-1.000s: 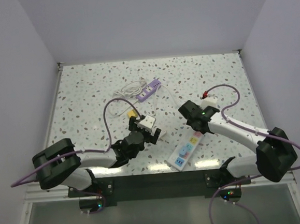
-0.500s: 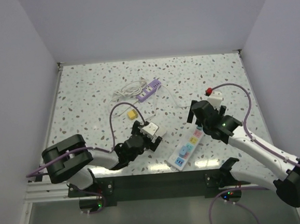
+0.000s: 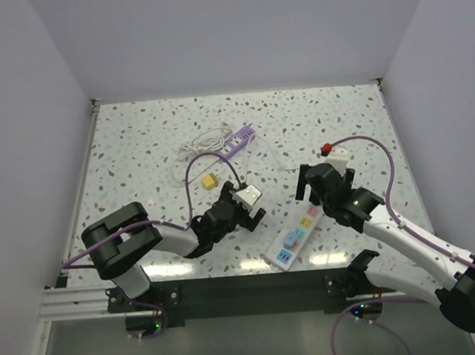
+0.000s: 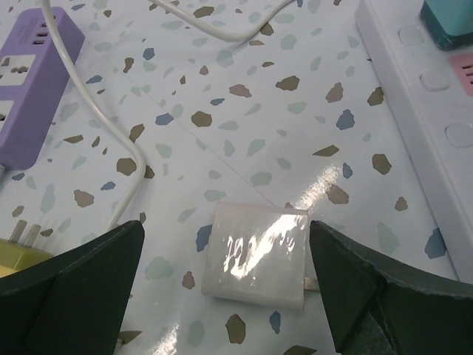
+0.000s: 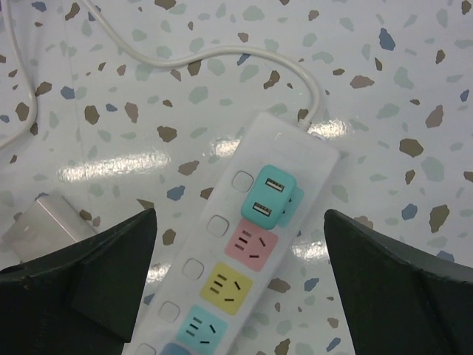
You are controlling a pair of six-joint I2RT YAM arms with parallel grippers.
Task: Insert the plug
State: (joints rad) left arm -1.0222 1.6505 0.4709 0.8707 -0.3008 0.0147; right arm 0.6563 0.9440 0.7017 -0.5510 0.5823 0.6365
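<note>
Two grippers, both jaws spread wide, nothing held.
Top view: left gripper [image 3: 242,208] at 9 o'clock of power strip [image 3: 294,236]; right gripper [image 3: 315,189] over its 1 o'clock end.
Left wrist: white plug [image 4: 259,255] flat on table [image 4: 244,111], between fingers [image 4: 74,288], clear of both.
Right wrist: strip sockets below; teal USB block [image 5: 267,201] seated.

I see the plug [image 4: 259,255], a white, square, glossy block, lying flat on the table with a metal prong tip showing at its 4 o'clock corner. The white power strip [image 5: 250,248] lies apart at its 2 o'clock, flat, with pink, yellow and teal sockets facing up.
</note>
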